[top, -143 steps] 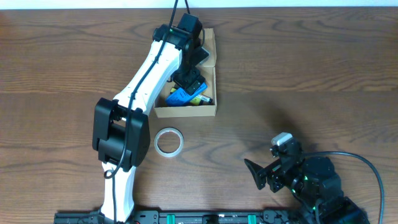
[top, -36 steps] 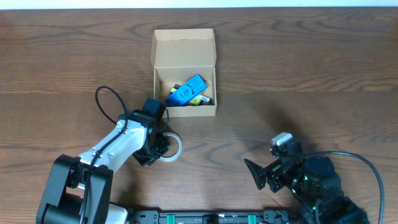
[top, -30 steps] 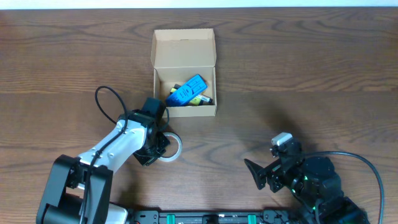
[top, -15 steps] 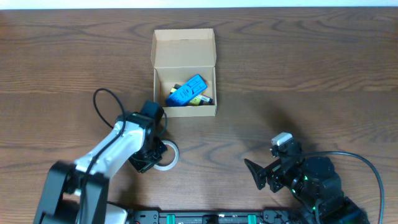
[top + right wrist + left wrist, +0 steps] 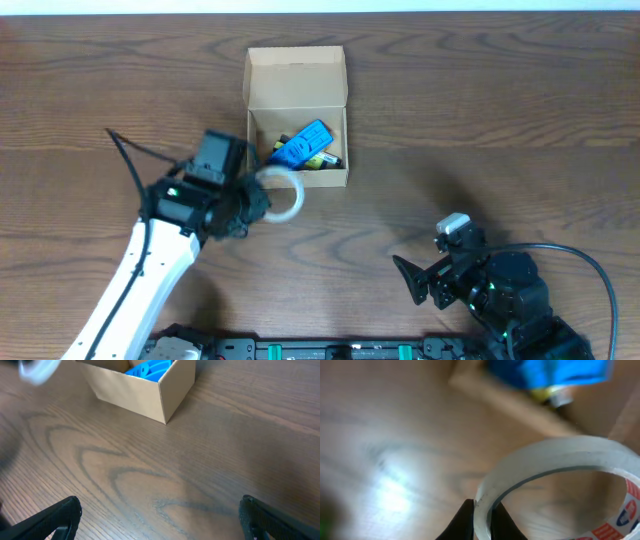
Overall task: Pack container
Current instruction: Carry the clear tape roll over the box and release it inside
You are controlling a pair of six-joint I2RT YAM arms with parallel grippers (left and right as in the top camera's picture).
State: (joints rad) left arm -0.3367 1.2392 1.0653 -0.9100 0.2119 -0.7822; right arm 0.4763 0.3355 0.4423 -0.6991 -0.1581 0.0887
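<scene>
The container [image 5: 298, 181] is a tan cardboard box with its flap lid folded back, holding a blue item [image 5: 300, 145] and pens. My left gripper [image 5: 258, 195] is shut on the wall of a white tape roll [image 5: 283, 193], one finger inside the ring and one outside, holding it in the air just off the box's front left corner. In the left wrist view the roll [image 5: 555, 455] fills the lower right, the gripper [image 5: 482, 510] pinches its rim, and the box wall [image 5: 510, 402] lies beyond. My right gripper [image 5: 412, 280] rests open at the lower right, with nothing between its fingers.
The right wrist view shows bare wood grain in front of the open right gripper [image 5: 160, 515], the container [image 5: 135, 392] further off and a white blur of the tape roll [image 5: 37, 369] at the top left.
The left gripper has lifted the tape roll off the table and carried it up towards the box's front left corner. The right arm has not moved.
</scene>
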